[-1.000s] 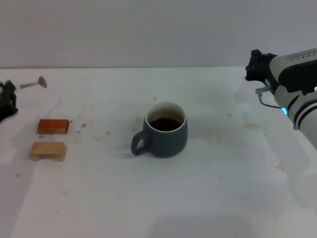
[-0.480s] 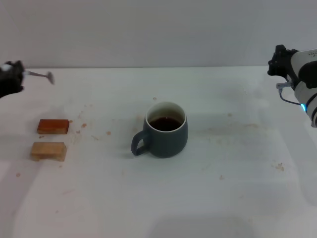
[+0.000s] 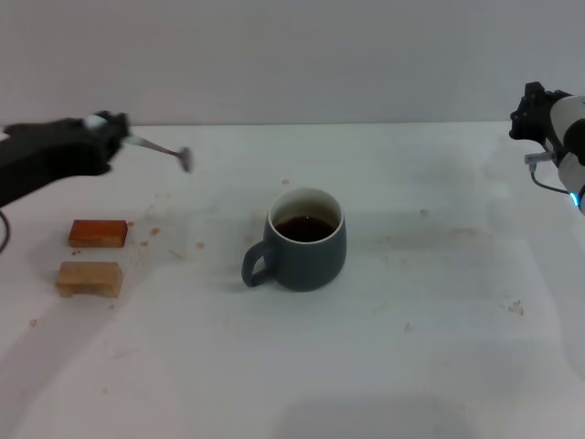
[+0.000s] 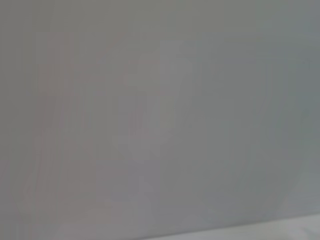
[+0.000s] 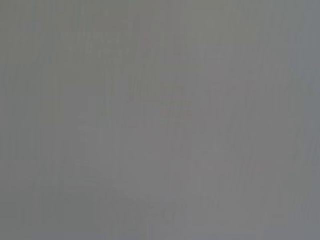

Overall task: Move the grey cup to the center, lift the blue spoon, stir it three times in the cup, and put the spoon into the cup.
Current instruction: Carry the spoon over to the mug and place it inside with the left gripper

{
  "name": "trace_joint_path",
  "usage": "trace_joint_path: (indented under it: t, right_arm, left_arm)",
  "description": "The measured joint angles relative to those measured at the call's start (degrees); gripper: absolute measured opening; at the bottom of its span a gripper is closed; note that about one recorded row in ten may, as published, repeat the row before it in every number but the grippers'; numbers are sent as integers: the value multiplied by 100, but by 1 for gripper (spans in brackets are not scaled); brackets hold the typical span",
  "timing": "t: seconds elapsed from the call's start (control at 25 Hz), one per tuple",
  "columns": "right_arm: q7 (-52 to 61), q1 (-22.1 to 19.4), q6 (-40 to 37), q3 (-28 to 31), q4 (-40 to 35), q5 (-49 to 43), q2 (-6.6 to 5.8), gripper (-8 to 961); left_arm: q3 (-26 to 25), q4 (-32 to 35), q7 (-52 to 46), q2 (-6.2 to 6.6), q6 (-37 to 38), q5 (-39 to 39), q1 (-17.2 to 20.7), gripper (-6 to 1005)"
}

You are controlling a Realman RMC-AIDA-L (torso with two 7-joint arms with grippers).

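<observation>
The grey cup (image 3: 306,240) stands at the middle of the white table, handle toward the front left, with dark brown liquid inside. My left gripper (image 3: 111,132) is at the far left, above the table, shut on the blue spoon (image 3: 155,146). The spoon's metal bowl points right toward the cup and hangs well left of it and higher. My right gripper (image 3: 530,112) is at the far right edge, raised and away from the cup. Both wrist views show a plain grey surface, the left one also a white strip at the bottom.
Two small wooden blocks lie at the left: a reddish one (image 3: 98,232) and a pale one (image 3: 90,278) in front of it. Brown stains dot the table (image 3: 411,366) around the cup.
My left gripper has moved right toward the cup, carrying the spoon with it. My right arm has drawn back further to the right edge. The cup has not moved.
</observation>
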Motion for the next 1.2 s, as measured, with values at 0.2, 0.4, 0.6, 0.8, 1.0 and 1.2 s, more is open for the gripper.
trace_joint_path:
  t: [0.2,0.4,0.6,0.8,1.0,1.2]
  right_arm:
    - [-1,-1,-8,0,-4,-5,-36,6]
    - [-1,-14,-90,-18,-44,-7,-43,6]
    - [-1,-30,-134,-47,-44,-7,-36,6]
    - [-1,-41,-134,-52,-28,-13,-24,6]
    - [-1,-53,-134,-53,-25,-15,-12,7]
    - [-1,-54,-134,-53,-22,-15,-9,7]
  left_arm:
    - [-346,-9,555,-234,-840,-638,-84,146]
    - [-324,35,688,-231,-1066,-914,-217,145]
    - [-234,344,742,-239,-1179,-974,-529,146]
    - [-179,636,777,-248,-1147,-991,-759,147]
    - [-112,1020,829,-252,-1108,-966,-1029,145]
    - [-13,1447,938,-259,-975,-996,-1279,145]
